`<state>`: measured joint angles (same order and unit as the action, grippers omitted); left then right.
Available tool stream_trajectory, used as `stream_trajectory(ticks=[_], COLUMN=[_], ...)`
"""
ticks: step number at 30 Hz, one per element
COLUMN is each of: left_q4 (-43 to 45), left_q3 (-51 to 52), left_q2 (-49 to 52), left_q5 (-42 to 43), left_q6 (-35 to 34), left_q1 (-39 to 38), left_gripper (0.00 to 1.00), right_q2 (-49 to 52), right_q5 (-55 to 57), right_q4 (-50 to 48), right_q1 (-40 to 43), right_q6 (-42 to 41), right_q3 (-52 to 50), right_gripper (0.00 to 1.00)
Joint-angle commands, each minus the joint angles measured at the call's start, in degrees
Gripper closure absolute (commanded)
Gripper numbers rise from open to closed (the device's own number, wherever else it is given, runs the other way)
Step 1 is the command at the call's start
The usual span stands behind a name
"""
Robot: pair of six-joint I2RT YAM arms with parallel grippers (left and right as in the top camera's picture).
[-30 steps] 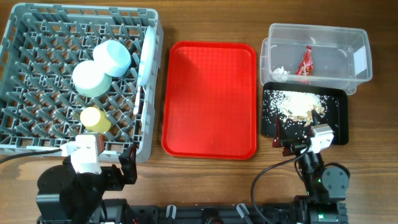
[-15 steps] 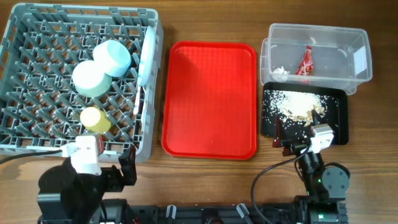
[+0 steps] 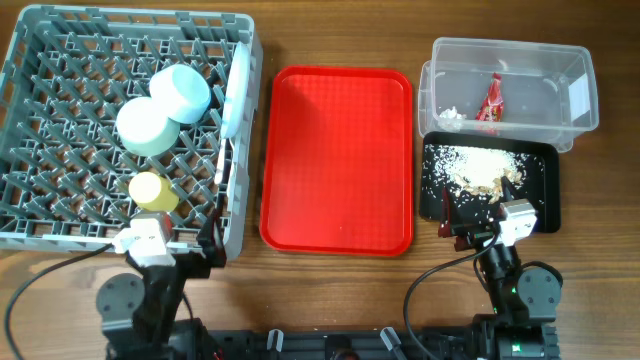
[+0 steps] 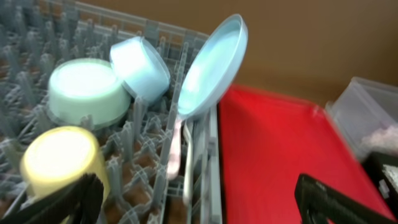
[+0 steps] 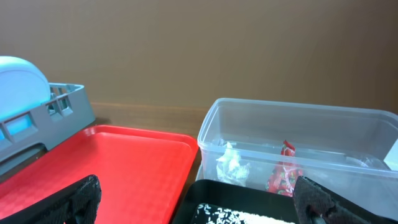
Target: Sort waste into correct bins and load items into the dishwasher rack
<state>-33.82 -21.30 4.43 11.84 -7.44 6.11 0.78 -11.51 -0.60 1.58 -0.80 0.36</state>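
Stock on my counter, counted:
- Rack point(image 3: 130, 12): one.
- Bowls: two, one green point(image 3: 146, 125), one blue point(image 3: 181, 92).
- Cup point(image 3: 152, 190): one, yellow.
- Plate point(image 3: 236, 90): one.
- White utensils point(image 4: 175, 149): two.
- Red tray point(image 3: 338, 160): one.
- Tub point(image 3: 580, 95): one, clear.
- Black tray point(image 3: 548, 190): one.
- Wrapper point(image 3: 494, 98): one, red.
- Paper point(image 3: 450, 117): one scrap.
- Crumbs point(image 3: 480, 165): one heap, too many grains to count.
- My claws: two, left claw point(image 4: 196, 205) and right claw point(image 5: 199, 205).
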Motion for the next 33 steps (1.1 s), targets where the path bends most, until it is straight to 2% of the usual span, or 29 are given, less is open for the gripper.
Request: stream_trajectory(ticks=[1,7,11,15,33], left_q4=[10.58,28.83,34.16,30.42,30.58], left_q3=[8.31,16.5,20.15,20.98,20.98], left_q2=[-3.96,-4.26,-4.26,-4.26,-4.15], left_q5=[2.14,1.36,1.18,0.94,0.96], left_q6=[-4.2,-0.26,1.2,1.22,1.18], left_q1=[-0.52,-2.6,-2.64,-2.64,-2.62], left_gripper=[0.0,0.0,0.0,0.0,0.0], right_q2=[-0.5,-0.5,-0.5,-0.5,-0.5], right_q5=[0.35,0.35,0.35,0.35,0.35], right_q4=[-0.22,-0.22,-0.22,-0.22,-0.22], right_q1=[-0.24,-0.24,-0.24,-0.24,-0.24], right_q6=[-0.83,-0.81,-0.83,-0.83,-0.81], right_q3=[-0.07,-0.07,-0.07,-0.07,-0.07], right_gripper=[0.0,0.0,0.0,0.0,0.0])
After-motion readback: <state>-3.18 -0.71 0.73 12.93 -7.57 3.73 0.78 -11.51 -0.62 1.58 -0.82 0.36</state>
